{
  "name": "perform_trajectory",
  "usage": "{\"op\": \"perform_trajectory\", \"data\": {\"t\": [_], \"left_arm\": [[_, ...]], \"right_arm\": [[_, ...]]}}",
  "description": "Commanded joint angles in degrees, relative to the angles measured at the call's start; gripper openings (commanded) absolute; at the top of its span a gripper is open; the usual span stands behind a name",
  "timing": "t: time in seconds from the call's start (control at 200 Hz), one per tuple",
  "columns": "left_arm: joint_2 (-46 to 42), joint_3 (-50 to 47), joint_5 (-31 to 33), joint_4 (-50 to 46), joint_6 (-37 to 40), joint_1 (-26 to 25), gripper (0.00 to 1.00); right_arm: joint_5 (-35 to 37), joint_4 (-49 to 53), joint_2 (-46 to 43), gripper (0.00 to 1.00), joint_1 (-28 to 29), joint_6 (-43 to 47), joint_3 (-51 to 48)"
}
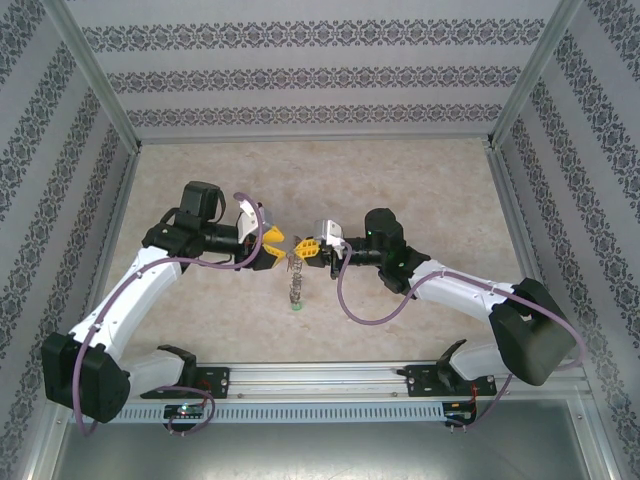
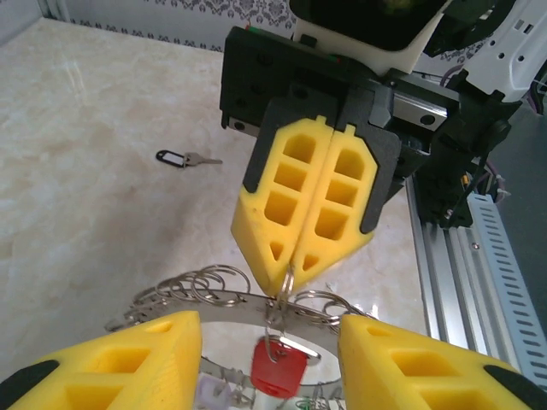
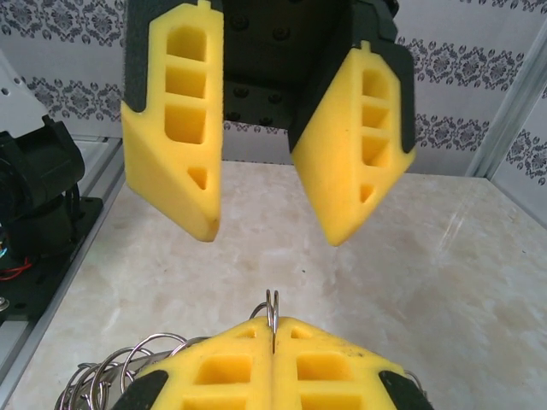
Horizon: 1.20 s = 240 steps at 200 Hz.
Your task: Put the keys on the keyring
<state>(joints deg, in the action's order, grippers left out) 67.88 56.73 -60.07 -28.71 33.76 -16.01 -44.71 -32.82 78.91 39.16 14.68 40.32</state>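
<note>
Both arms meet over the middle of the table (image 1: 200,170), grippers nose to nose. Right gripper (image 2: 287,275): yellow pads pressed flat together, and in the seam at their tips they pinch one thin wire loop (image 3: 272,309) from the fringe of the keyring (image 2: 224,298). The ring is off the table. In the top view it hangs down from that pinch, between the two grippers. Left gripper (image 3: 272,232): jaws parted about halfway, a plain gap between the two fingers (image 3: 175,145), nothing in them. Its tips stand just short of the right gripper's tips, one either side of the pinched loop, not touching it from the right wrist view. In the left wrist view the ring's flat grey band runs across between the left pads, with more small loops bunched along its rim to the left. A red-headed key (image 2: 278,370) hangs just under the band, a wire loop passing through its head — blade hidden below the frame edge. A second small key, a dark-headed key (image 2: 181,158), lies flat on the table well away from the ring, silver blade pointing toward the rail (image 2: 479,256).
</note>
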Motion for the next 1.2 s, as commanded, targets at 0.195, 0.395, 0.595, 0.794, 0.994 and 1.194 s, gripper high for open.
{"op": "perform_trajectory", "data": {"t": [0.195,0.395,0.595,0.794,0.994,1.194], "left_arm": [[3.4,2.3,-3.6,-2.0,6.2,-0.3,0.47],[3.8,2.3,-5.3,-2.8,7.9,-0.9,0.47],[3.3,2.1,-5.6,-3.5,9.1,-1.0,0.49],[4.7,2.7,-3.6,-4.6,10.3,-1.7,0.44],[5.4,3.1,-3.9,-5.2,11.3,-2.3,0.34],[5.4,2.8,-1.8,-7.1,13.1,-2.3,0.24]], "right_arm": [[-3.4,-4.6,0.4,0.00,0.2,-2.4,1.2],[-3.2,-4.5,0.6,0.00,0.3,-2.6,1.4],[-2.2,-4.4,0.9,0.00,0.3,-2.6,1.3],[-2.8,-5.0,1.2,0.00,0.6,-2.9,1.7],[-2.8,-5.2,1.5,0.00,0.7,-3.2,2.0],[-3.0,-5.1,1.4,0.00,0.7,-3.1,2.0]]}}
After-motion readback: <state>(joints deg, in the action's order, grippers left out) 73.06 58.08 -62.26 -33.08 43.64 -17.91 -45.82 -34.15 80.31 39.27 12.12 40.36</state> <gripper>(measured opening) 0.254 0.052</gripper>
